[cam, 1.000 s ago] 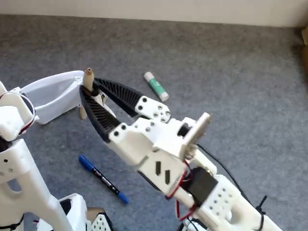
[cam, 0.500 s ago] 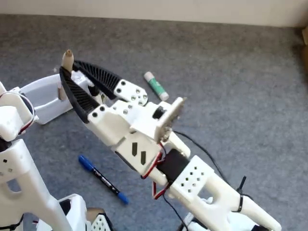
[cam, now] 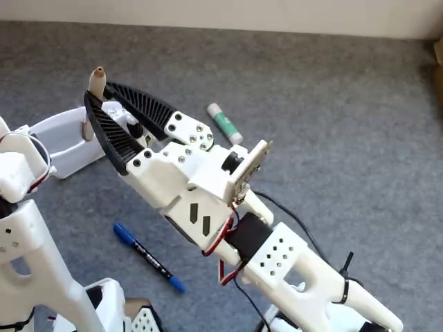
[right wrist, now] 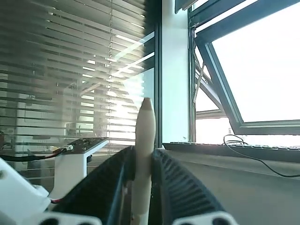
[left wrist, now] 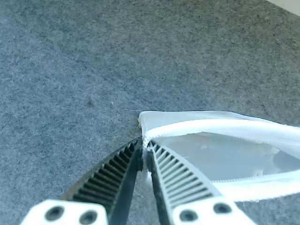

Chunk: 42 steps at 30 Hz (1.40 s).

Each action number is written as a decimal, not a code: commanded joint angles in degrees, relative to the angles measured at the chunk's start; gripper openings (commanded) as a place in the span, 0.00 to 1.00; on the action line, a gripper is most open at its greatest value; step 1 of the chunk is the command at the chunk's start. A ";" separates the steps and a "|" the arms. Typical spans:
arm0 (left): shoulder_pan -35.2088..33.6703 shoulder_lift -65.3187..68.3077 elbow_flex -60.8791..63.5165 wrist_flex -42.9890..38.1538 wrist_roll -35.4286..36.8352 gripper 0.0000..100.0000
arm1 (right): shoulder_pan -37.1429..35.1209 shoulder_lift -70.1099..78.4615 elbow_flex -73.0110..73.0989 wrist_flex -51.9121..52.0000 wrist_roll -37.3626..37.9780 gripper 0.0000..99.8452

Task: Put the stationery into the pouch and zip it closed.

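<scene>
An open white pouch point(cam: 59, 138) lies at the left on the grey carpet. My left gripper point(left wrist: 143, 143) is shut on the pouch's point(left wrist: 211, 125) corner, by the zip edge. My right gripper point(cam: 97, 95) hangs over the pouch's mouth, shut on a beige pencil point(cam: 96, 79) that stands nearly upright. In the right wrist view the pencil point(right wrist: 144, 122) rises between the closed fingers of the right gripper point(right wrist: 143, 152). A green glue stick point(cam: 225, 124) lies beyond the right arm. Near the front left a blue pen point(cam: 149, 257) lies on the carpet.
The white body of the left arm point(cam: 21, 228) fills the lower left corner. Grey carpet point(cam: 332, 124) stretches open to the right and far side. A pale wall edge point(cam: 242, 14) runs along the back.
My right gripper has carried the pencil left and away from the camera, from beside the pouch's right end to above its opening. It has barely moved in the last half second.
</scene>
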 commanded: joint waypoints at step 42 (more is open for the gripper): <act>-0.57 0.92 1.63 -0.35 0.53 0.01 | -0.92 13.76 2.77 -14.73 -0.09 0.00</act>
